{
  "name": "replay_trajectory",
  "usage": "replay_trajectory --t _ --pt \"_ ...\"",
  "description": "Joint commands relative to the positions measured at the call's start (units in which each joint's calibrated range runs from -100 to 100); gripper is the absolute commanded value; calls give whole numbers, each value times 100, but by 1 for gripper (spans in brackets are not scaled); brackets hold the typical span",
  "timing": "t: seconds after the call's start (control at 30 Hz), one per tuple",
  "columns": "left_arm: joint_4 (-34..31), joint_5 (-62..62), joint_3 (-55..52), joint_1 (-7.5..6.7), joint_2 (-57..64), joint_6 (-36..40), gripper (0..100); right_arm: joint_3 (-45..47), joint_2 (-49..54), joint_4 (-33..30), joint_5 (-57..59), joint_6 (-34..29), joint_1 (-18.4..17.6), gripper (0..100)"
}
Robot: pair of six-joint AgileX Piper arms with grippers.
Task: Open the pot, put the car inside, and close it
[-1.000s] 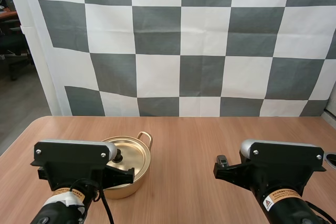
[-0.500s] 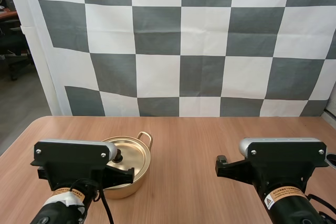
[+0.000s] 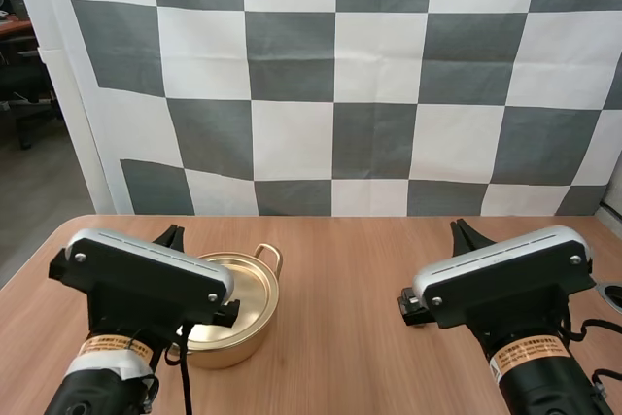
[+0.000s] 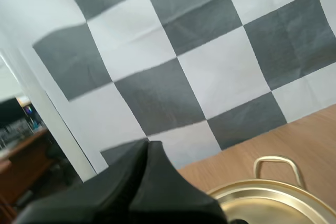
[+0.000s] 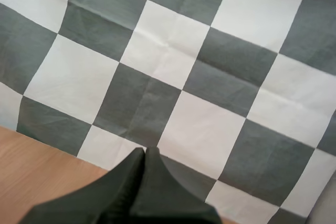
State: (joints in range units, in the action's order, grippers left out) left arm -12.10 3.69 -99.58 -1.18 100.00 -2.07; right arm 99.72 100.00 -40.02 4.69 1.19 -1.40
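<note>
Well, the left jaws and the right jaws each lie pressed together as a dark wedge, holding nothing and aimed off above the counter [image 3: 340, 259]. Just ahead of the left arm stands the brass-coloured pot [image 3: 233, 347] with its lid [image 4: 278, 205] seated on the rim, so its contents are hidden, though it is probably empty. Coming down closed like this, I judge, the left jaws would knock the lid askew and skid the pot rather than grip it.

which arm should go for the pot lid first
Left, probably. The left arm hangs close by the lidded pot; the right arm sits across the table, apart from it.
</note>
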Motion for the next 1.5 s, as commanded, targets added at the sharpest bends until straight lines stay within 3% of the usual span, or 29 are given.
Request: replay_trajectory --t 0.0,0.13,0.33,0.4,0.53,0.67,0.87,1.07,1.27,1.47 --pt "-723 -1632 566 2 0 304 0 -510 0 -984 143 -100 -1 0" --pt "-307 1373 1946 2 -139 1154 0 -1673 -218 300 802 -126 -1 0" --pt "612 4131 4038 2 -1126 1155 0 -3756 -1807 1488 3475 -53 -1 0" --pt "887 5263 4846 2 -1619 1155 0 -4517 -2540 1888 4636 197 -1 0" --pt "1134 7209 6232 2 -2598 1145 0 -5798 -3868 2890 6874 1264 -1 0" --pt "1134 8477 6980 2 -3346 1131 0 -6495 -4746 3925 8372 1812 -1 0" --pt "1145 9631 6986 2 -4143 894 0 -6474 -5350 4904 8767 1931 -1 0" --pt "1210 9631 6157 2 -4536 721 0 -6263 -5380 4956 8767 2055 -1 0" --pt "1802 9631 5089 2 -4524 111 0 -6262 -5380 4956 8801 2138 -1 0" --pt "1768 9631 4485 2 -4500 83 0 -6262 -5380 4956 8801 2138 -1 0"
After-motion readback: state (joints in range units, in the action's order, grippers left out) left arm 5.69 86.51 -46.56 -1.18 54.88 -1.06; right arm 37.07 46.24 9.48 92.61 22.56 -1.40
